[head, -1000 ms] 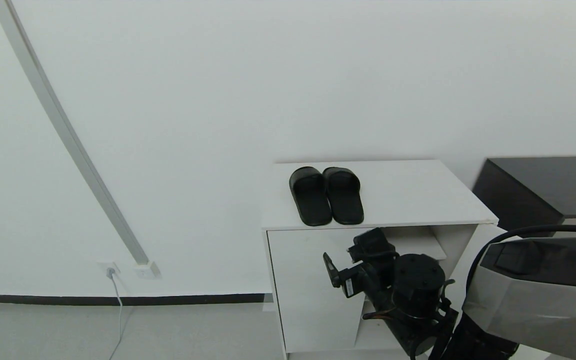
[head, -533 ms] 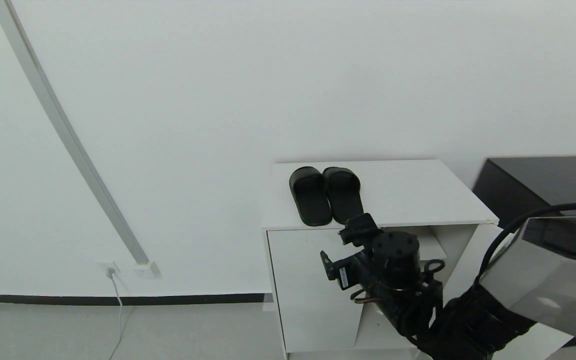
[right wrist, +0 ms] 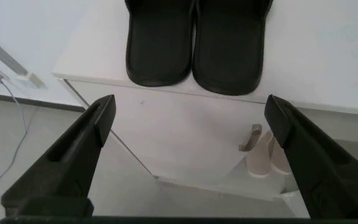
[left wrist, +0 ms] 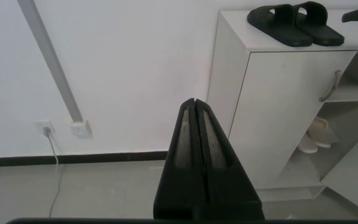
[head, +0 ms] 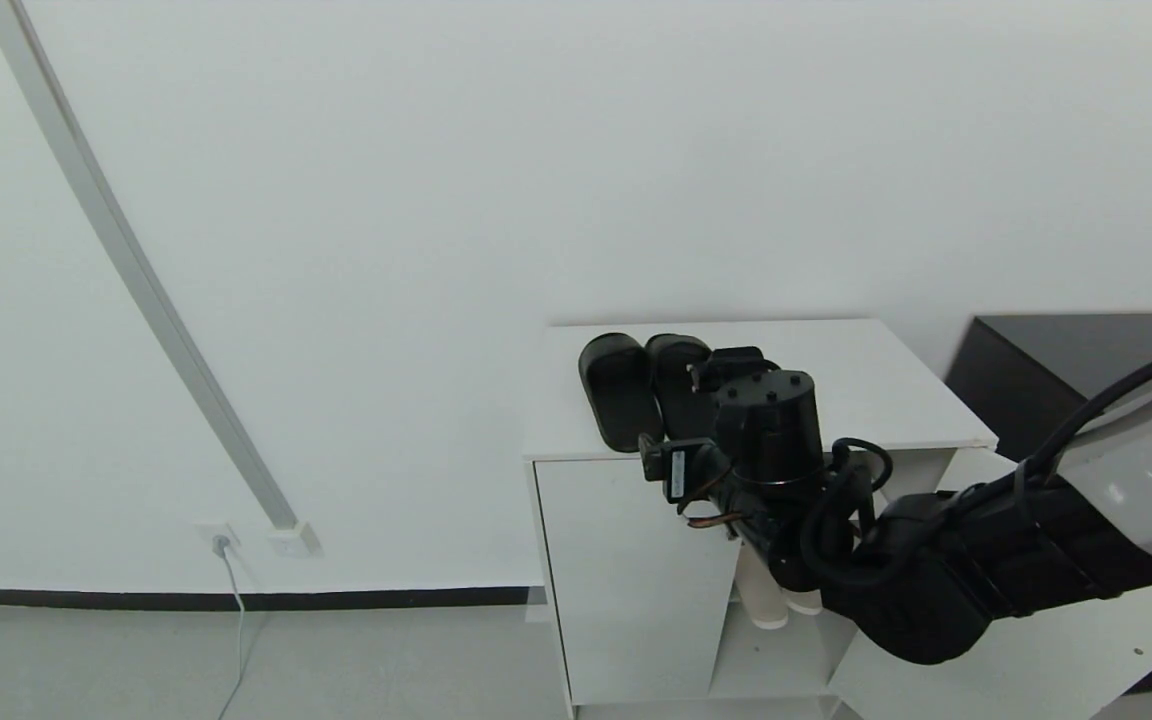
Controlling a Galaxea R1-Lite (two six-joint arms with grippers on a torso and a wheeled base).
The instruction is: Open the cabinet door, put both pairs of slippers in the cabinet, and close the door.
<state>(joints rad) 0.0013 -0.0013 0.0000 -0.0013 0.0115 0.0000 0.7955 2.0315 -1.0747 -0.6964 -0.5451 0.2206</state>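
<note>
The left gripper hangs well apart from the white cabinet, off its left side, with its two fingers pressed flat together and nothing between them. On the cabinet's top, toward the left end, the pair of black slippers lies side by side. The right gripper hovers just short of their near ends, its fingers spread wide open and touching neither shoe. Lower and to the right, the right-hand door stands open, and a pair of beige slippers rests on a shelf inside.
</note>
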